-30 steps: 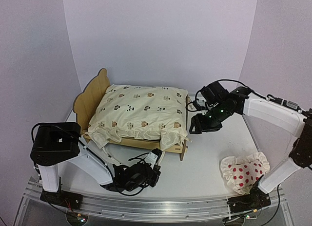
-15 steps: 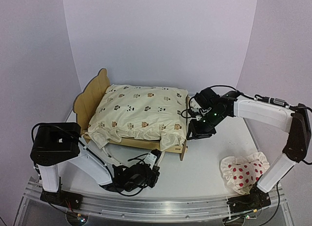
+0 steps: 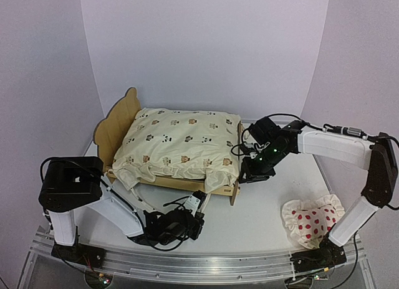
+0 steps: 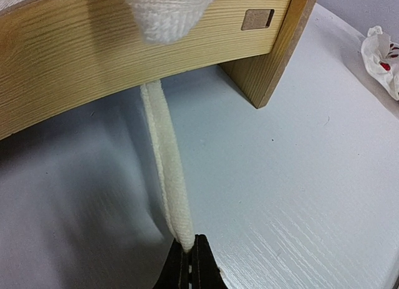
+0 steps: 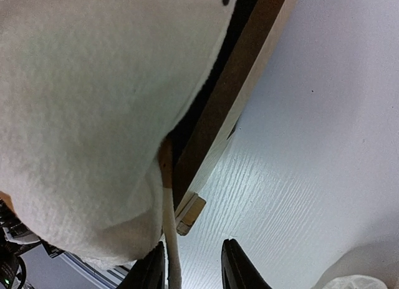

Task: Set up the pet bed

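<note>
Two arms are working at the counter (image 3: 268, 205), where the bed (image 3: 117, 122) is standing with the cover (image 3: 181, 142) already lying over it and spilling past its rails. The pillow (image 3: 312, 222) is lying well apart from the bed, off its foot end. The step in hand appears to be fastening the cover down by its ties.

The right end effector (image 5: 192, 265) is hanging at the bed's foot corner. Its fingers are spread part-way, and the thin foot tie (image 5: 168, 230) is lying between them against one finger, not pinched. The left end effector (image 4: 190, 264), low in front of the bed's long side, is pressed together on the front tie (image 4: 163, 152), which is running up under the bed's side rail (image 4: 93, 58).

The next move is probably calling for the right fingers to close on the foot tie alone, without catching the cover's ruffle. The pillow is likely waiting its turn.
</note>
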{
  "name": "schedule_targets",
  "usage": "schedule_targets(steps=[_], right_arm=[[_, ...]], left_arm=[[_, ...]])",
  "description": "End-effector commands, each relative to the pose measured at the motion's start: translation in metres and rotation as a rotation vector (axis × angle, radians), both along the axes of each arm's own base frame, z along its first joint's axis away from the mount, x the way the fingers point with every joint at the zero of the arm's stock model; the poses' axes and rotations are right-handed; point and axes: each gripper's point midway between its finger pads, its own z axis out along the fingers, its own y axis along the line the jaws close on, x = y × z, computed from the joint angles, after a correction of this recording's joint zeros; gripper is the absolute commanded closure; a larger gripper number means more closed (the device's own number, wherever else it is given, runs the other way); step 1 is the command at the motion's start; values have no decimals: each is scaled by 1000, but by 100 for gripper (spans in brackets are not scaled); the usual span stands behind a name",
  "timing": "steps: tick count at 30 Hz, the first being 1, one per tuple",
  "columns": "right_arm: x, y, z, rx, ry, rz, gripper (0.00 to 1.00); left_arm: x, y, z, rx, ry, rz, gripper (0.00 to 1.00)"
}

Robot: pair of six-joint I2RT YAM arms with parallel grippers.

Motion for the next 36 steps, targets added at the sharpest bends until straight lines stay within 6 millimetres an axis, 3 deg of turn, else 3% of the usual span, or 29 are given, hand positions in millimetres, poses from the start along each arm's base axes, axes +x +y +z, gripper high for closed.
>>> schedule_targets(steps=[1,4,8,14,22,28,36], right_arm=[[6,9,10,47,-22,6,69],[7,9,10,47,-27,8,78],[6,10,16,61,-33,11,99],[-17,9,27,134,10,27,100],[-77,14,33,173,99,120,100],[-117,19,25,128,112,191,100],[-147,24,0,61,97,228,100]], left_arm=[[-2,-3,10,-27,7,-6,100],[-2,-3,9,-26,9,-5,100],[-2,-3,10,-23,11,-7,100],[-12,-11,19,-7,34,-73,100],[-52,-30,36,125,58,-259,100],[-80,-32,56,122,120,-357,100],[-112,-28,76,85,213,-441,100]])
